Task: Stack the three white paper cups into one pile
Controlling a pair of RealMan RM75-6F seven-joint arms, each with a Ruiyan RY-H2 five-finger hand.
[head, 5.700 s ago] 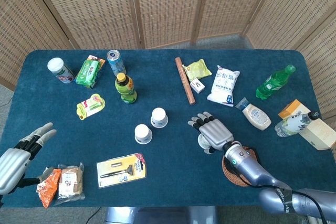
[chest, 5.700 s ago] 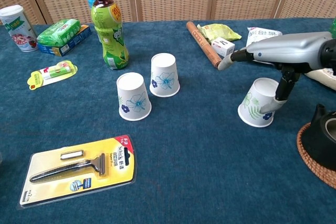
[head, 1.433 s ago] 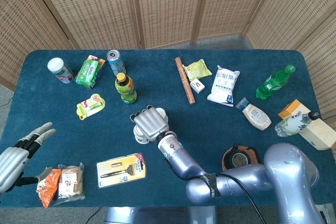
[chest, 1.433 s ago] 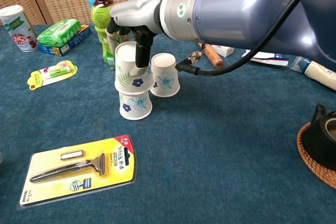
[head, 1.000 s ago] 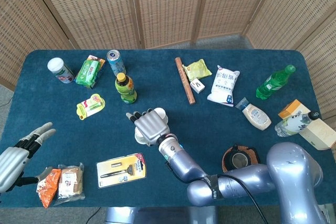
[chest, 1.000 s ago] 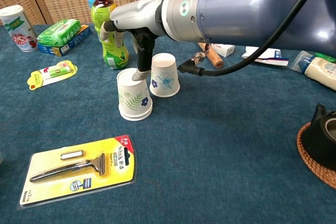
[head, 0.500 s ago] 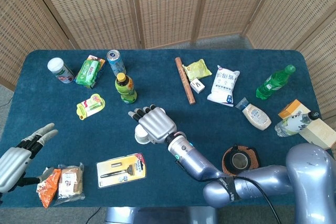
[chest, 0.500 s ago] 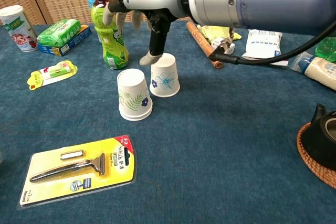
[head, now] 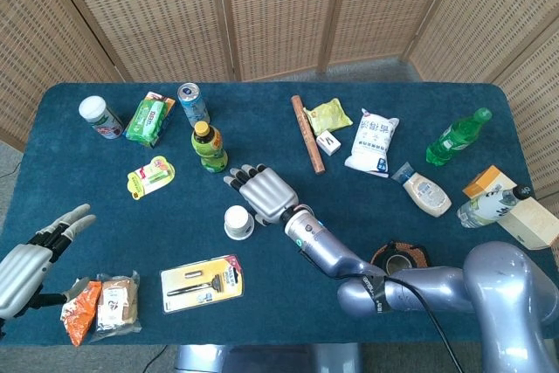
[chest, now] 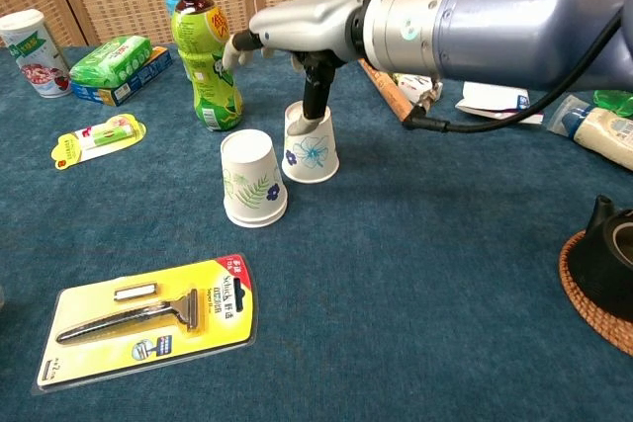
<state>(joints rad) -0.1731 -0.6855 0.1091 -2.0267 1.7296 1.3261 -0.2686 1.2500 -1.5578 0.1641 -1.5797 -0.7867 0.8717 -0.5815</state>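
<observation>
Chest view shows your stacked pair (chest: 253, 181), mouth-down, at table centre, leaf-print cup outermost. The lone floral cup (chest: 312, 145) stands upturned just beside it at two o'clock, rims close, so it is the next lift. Your right hand (chest: 297, 37) hovers over that cup, fingers spread, thumb pointing down onto its base; nothing is gripped. Your left hand (head: 31, 255) idles with fingers apart at eight o'clock, near the snack packets (head: 103, 303).

Woven rattan folding screen (head: 279, 6) behind a blue-carpeted table (head: 367, 216), evenly lit.
</observation>
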